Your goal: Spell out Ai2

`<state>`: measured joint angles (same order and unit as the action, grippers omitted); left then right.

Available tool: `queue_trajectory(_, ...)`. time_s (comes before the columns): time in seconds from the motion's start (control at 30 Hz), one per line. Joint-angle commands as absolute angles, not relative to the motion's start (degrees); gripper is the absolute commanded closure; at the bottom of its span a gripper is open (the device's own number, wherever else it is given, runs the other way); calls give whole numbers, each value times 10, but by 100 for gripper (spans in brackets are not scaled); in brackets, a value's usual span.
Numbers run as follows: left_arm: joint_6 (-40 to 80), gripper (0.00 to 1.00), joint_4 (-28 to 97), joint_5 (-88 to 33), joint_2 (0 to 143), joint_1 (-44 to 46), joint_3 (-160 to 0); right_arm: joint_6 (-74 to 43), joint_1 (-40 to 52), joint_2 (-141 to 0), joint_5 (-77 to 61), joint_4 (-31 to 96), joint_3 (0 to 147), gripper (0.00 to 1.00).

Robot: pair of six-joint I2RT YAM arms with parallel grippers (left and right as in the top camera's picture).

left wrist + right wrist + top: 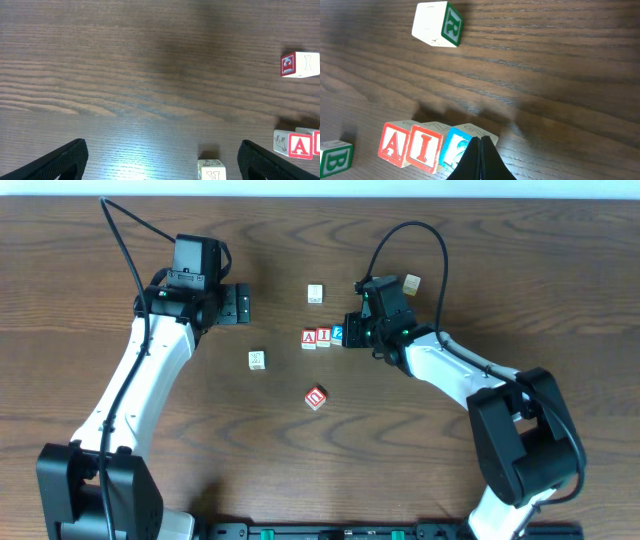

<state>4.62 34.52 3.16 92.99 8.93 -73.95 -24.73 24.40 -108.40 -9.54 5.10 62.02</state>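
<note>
Three cubes stand in a touching row at the table's middle: the red "A" cube (309, 338), the red "I" cube (323, 336) and the blue "2" cube (338, 333). The right wrist view shows the same A cube (395, 145), I cube (424, 149) and blue cube (456, 147), whose face is partly hidden by my fingers. My right gripper (481, 141) is shut with nothing between its fingers, its tip against the blue cube's right side. My left gripper (243, 303) stands open to the upper left, well away from the row, holding nothing.
A red cube with a rounded letter (316, 397) lies nearer the front. Cream cubes sit at the left (257, 360), behind the row (316, 294) and at the far right (412, 282). The left wrist view shows a cream cube (211, 170) between its wide-apart fingers.
</note>
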Motion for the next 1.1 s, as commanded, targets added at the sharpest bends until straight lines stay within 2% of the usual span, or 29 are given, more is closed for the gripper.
queue_trajectory(0.0,42,4,346,31,920,86,-744,-235,248,-1089,-110,51,622,98)
queue_trajectory(0.33,32,3,345,32,920,86,-744,-231,241,-1089,-122,33,631,98)
queue_trajectory(0.53,24,4,364,36,910,86,-766,-224,209,-1082,-124,82,721,98)
queue_trajectory(0.57,17,4,375,36,902,86,-779,-210,204,-1077,-125,109,746,94)
queue_trajectory(0.6,13,5,392,37,889,86,-796,-191,201,-1068,-125,144,775,79)
queue_trajectory(0.67,13,5,422,42,858,86,-826,-159,199,-1044,-124,203,818,63)
queue_trajectory(0.73,13,5,444,45,818,86,-847,-145,199,-1018,-124,235,847,16)
queue_trajectory(0.77,13,5,451,45,796,86,-854,-145,199,-1002,-124,243,856,1)
queue_trajectory(1.07,15,5,453,44,587,86,-858,-180,199,-865,-124,241,863,1)
